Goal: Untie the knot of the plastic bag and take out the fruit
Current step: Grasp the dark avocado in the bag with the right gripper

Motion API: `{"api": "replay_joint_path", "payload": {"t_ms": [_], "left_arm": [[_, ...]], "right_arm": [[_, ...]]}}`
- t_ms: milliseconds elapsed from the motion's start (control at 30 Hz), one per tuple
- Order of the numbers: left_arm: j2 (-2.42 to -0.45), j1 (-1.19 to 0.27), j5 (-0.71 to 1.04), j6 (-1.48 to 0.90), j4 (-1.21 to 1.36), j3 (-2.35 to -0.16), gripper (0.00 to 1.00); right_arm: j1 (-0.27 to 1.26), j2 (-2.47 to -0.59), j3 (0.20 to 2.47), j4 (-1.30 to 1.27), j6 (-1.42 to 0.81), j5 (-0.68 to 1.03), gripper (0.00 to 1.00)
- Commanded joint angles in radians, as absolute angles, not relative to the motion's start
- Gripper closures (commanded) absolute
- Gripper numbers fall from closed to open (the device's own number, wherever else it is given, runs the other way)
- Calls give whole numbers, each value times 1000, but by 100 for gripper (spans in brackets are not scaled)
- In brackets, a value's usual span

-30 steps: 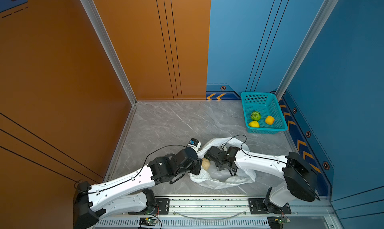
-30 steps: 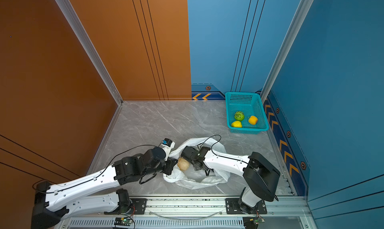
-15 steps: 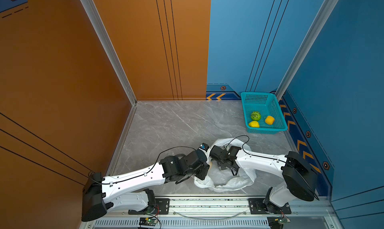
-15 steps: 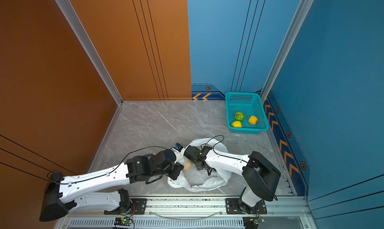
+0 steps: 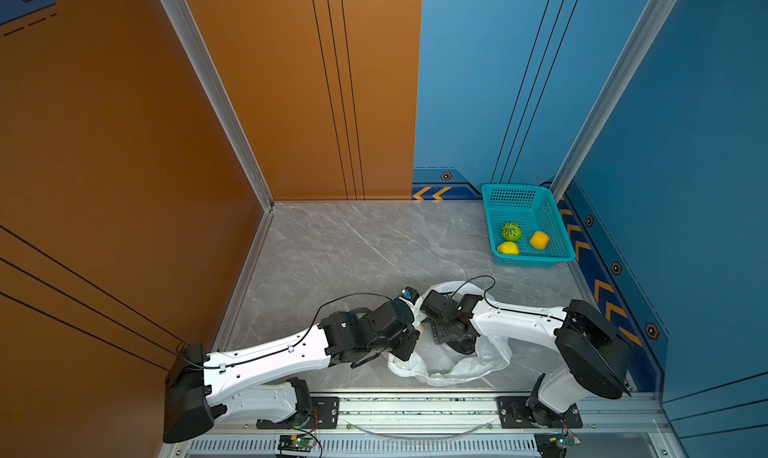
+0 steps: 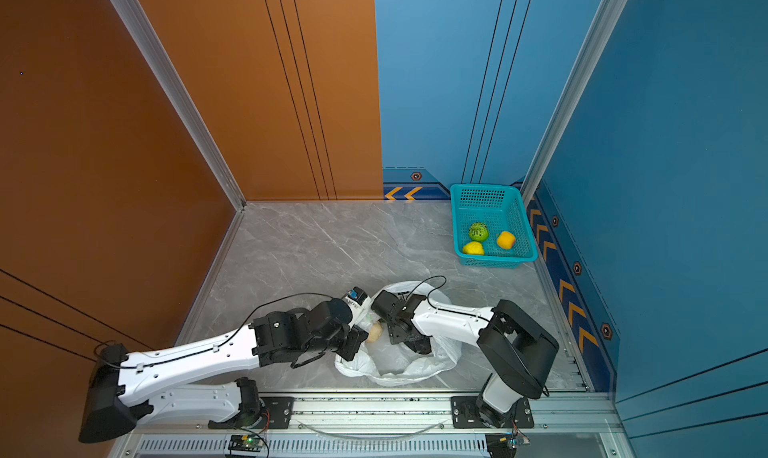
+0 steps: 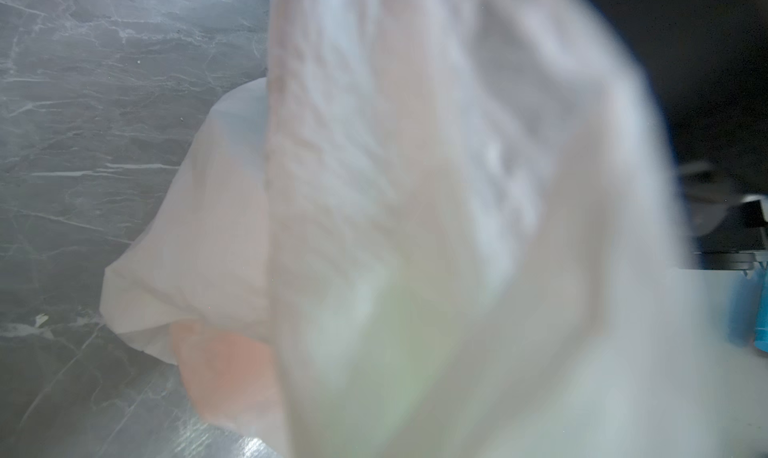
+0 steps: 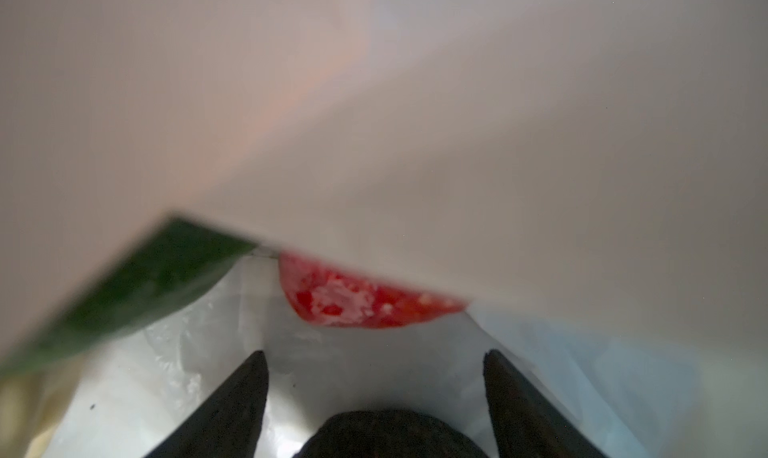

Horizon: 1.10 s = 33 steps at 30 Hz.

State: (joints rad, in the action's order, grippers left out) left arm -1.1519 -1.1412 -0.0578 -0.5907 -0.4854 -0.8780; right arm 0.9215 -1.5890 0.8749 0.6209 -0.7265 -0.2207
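Note:
The white plastic bag point(image 5: 457, 362) lies open-mouthed near the front rail; no knot shows. My left gripper point(image 5: 406, 349) is shut on the bag's left rim, and bag film point(image 7: 415, 186) covers the left wrist view. My right gripper point(image 8: 376, 354) reaches inside the bag point(image 8: 374, 103), jaws wide apart. A dark avocado point(image 8: 390, 435) lies between its fingers point(image 8: 232, 402), with gaps on both sides. Ahead of it are a red apple point(image 8: 365, 298) and a green mango point(image 8: 137, 285). A cream knobbly fruit point(image 6: 374, 332) sits between the two grippers.
A teal basket point(image 5: 559, 227) stands at the back right against the blue wall. It holds a striped green melon ball point(image 5: 511, 231), a lemon point(image 5: 508, 248) and an orange fruit point(image 5: 539, 240). Orange wall panels close the left side, and a metal rail point(image 5: 415, 410) runs along the front.
My left arm has moved slightly right and down, carrying the bag's left rim with it. The right gripper has dipped deeper into the bag and its jaws have narrowed a little.

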Motion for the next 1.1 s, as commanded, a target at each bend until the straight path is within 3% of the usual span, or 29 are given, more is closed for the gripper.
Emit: {"api": "replay_joint_path", "payload": {"t_ms": [0,67,300,400,733,1067], "left_arm": [[-1140,-1152,-41,-577,-492,-888,100],[-1142,-1151,-39,-577,-491,-886,100],[-1144,-1151,-37,-580,-491,-884,100],[-1150,-1151,-35,-577,-492,-888,100],[-1155,-1152,-37,-578,-492,-894,100],[-1155,-1152,-41,-582,-494,-894,100]], "right_arm": [[914,-1562,846,611,-720,-190,22],[922,-1560,849,633,-704,-193,22],[998,-1519,907,769,-689,-280,0],[1024,-1508,922,802,-685,-302,0],[1025,-1501,885,808,-712,-273,10],[1025,-1574,849,773,-707,-243,28]]}}
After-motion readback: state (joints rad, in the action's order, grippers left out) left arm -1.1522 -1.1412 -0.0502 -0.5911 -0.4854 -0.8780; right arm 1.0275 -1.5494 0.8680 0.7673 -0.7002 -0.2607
